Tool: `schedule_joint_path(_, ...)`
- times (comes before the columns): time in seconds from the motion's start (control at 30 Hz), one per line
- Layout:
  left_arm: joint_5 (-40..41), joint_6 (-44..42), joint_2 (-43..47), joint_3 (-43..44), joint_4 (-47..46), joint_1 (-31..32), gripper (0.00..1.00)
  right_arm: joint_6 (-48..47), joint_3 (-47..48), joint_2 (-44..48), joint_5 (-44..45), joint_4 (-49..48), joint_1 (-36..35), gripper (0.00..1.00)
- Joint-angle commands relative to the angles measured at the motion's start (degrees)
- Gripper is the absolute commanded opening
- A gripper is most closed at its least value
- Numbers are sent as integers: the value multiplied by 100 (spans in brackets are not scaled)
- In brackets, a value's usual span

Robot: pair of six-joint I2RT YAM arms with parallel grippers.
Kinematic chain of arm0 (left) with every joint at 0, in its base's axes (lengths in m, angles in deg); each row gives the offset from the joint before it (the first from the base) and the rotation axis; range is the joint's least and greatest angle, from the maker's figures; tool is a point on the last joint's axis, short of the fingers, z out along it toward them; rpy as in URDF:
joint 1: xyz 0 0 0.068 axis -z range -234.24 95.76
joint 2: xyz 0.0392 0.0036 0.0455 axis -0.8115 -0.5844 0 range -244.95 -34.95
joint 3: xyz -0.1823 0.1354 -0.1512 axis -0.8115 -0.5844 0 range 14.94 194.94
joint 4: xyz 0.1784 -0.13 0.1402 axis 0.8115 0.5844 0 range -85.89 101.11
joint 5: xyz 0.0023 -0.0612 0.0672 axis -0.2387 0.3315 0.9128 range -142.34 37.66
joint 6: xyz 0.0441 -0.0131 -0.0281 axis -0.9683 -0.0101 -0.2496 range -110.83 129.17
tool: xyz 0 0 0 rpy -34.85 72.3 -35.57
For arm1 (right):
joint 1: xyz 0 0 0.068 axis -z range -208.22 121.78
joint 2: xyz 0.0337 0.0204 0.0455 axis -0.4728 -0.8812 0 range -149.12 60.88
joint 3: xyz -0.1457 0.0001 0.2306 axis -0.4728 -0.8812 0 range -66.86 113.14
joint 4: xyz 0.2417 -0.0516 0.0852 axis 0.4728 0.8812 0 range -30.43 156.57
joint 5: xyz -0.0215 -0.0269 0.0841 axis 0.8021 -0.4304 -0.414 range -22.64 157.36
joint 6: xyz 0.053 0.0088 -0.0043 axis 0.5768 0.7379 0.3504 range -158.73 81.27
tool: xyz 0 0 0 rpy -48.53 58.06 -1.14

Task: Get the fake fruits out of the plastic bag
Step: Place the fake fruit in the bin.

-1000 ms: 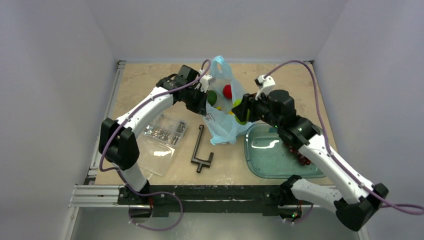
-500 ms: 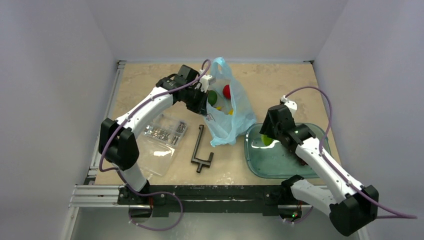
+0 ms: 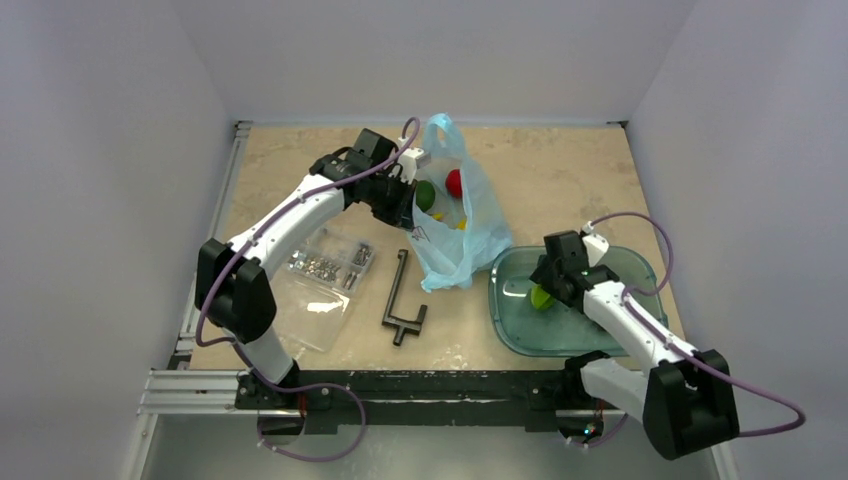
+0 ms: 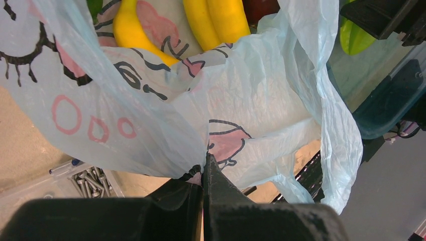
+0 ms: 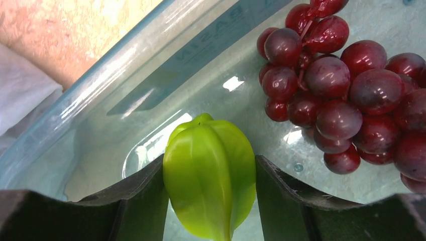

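Note:
The light-blue plastic bag (image 3: 462,240) lies mid-table with its mouth held open. My left gripper (image 3: 404,201) is shut on a fold of the bag's edge (image 4: 205,163). Inside the bag I see a green fruit (image 3: 425,195), a red apple (image 3: 455,182) and yellow bananas (image 4: 216,20). My right gripper (image 3: 543,295) is shut on a green ridged fruit (image 5: 208,175), low over the floor of the teal basin (image 3: 610,340). A dark red grape bunch (image 5: 341,90) lies in the basin beside it.
A clear flat box of screws (image 3: 325,265) lies left of the plastic bag. A black metal tool (image 3: 400,300) lies between it and the basin. The basin's rim (image 5: 125,75) runs close to the plastic bag's right side.
My right arm has carried the green ridged fruit from the bag's mouth back to the basin and lowered it inside. The left gripper and the bag have not moved.

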Motion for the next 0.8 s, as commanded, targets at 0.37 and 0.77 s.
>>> schedule_joint_path(0.37, -266, 30, 209, 112, -177, 17, 0, -210, 177, 335, 5, -397, 151, 64)
schedule_joint_path(0.77, -341, 69, 201, 106, -212, 13, 0, -1603, 1144, 588, -1220, -643, 31, 86)
